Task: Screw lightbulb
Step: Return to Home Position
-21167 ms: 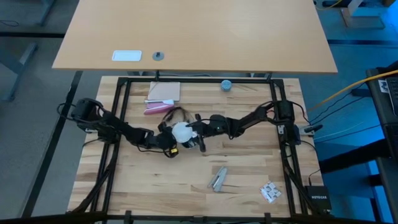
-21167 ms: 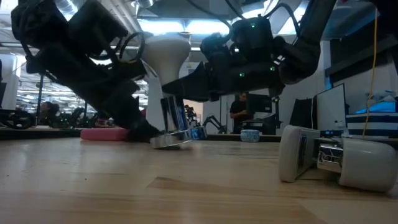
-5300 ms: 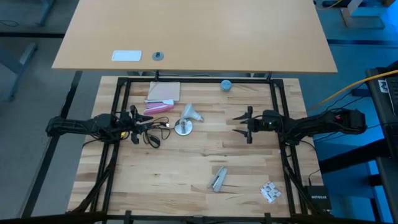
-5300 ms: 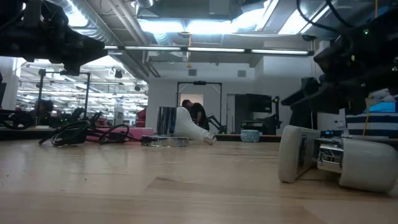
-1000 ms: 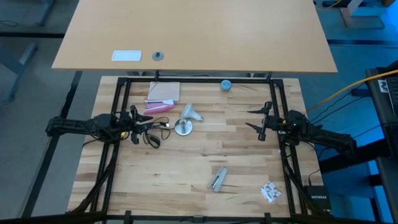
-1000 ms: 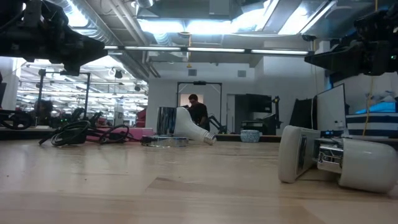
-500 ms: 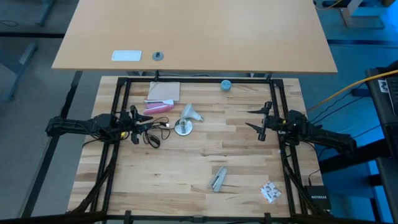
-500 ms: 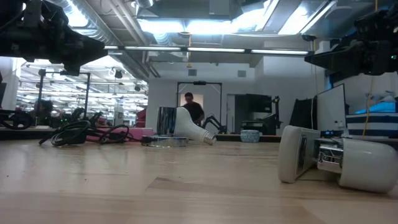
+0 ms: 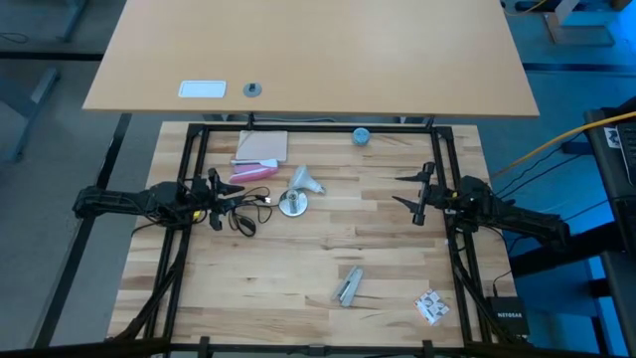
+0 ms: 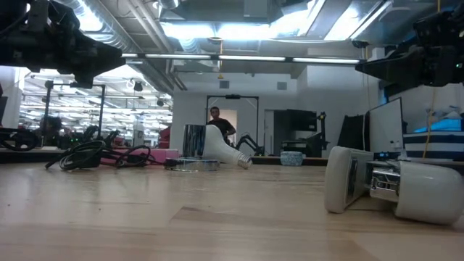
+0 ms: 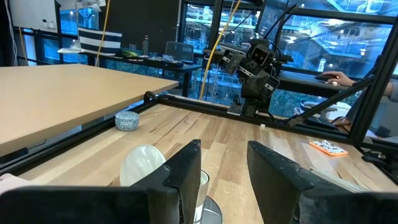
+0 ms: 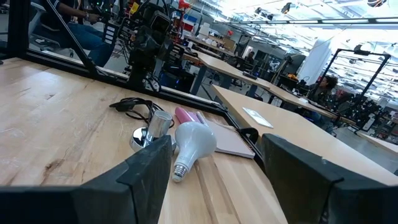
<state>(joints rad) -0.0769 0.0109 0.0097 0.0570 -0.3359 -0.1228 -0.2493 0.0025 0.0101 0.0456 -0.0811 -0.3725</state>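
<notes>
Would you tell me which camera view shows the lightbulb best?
The right wrist view: the lightbulb lies whole, globe, neck and threaded base, beside the socket. The high view shows it small, the low view far off side-on, the left wrist view only part of its globe.

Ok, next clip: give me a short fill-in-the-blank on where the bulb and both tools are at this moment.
The lightbulb lies on its ____ beside the socket. The left tool and right tool are both ____ and empty. The socket's black cord trails toward the ____ tool.
Missing: side; open; left.
</notes>
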